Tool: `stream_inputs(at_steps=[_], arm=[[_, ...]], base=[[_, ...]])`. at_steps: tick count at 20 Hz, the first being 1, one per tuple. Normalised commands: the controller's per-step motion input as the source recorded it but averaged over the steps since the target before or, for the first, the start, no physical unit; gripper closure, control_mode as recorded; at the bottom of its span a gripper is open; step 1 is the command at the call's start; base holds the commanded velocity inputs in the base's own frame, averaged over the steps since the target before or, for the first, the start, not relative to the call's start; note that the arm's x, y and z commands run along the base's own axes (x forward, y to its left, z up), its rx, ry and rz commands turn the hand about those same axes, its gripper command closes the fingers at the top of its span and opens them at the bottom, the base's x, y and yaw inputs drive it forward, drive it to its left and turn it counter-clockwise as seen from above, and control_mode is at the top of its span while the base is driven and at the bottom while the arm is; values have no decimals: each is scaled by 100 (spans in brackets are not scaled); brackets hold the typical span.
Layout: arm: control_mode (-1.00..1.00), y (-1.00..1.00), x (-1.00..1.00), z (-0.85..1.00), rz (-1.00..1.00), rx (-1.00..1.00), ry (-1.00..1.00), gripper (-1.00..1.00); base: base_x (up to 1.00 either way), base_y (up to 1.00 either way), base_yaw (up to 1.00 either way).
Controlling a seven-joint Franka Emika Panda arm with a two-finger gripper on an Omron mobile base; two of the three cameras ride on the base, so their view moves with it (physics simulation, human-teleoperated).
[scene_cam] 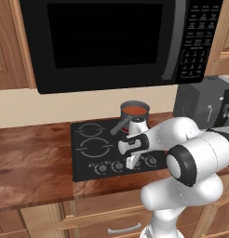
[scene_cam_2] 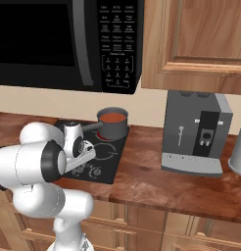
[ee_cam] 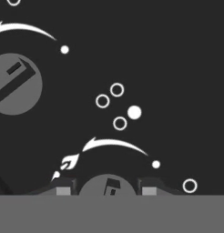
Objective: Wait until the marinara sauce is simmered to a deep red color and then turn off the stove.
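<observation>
The marinara sauce (scene_cam: 135, 109) (scene_cam_2: 112, 117) is an orange-red round surface in a dark grey saucepan (scene_cam: 133, 117) on the back right burner of the stove (scene_cam: 86, 139) (scene_cam_2: 111, 153). The pan's long handle points toward the front left. My gripper (scene_cam: 132, 161) (scene_cam_2: 86, 158) is down on the knob row at the stove's front edge. In the hand view my gripper (ee_cam: 107, 187) is open around a round grey knob (ee_cam: 107, 185), one fingertip on each side of it. A neighbouring knob (ee_cam: 13, 84) lies at the left, among white burner markings.
A big black microwave (scene_cam: 107, 37) hangs over the stove. A grey coffee machine (scene_cam_2: 193, 132) (scene_cam: 200, 102) stands on the wooden counter (scene_cam_2: 152, 181) to the right, with a grey cup (scene_cam_2: 238, 154) beyond it. Drawers run below the counter.
</observation>
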Motion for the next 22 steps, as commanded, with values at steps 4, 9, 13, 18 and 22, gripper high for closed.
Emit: stream_inputs(at_steps=[4,9,13,18,22], arm=[[-100,0,0,0,0,0,0,100],[-100,0,0,0,0,0,0,100],[-100,0,0,0,0,0,0,100],[-100,0,0,0,0,0,0,100],[-100,0,0,0,0,0,0,100]], base=[[0,0,0],[0,0,0],[0,0,0],[0,0,0],[0,0,0]])
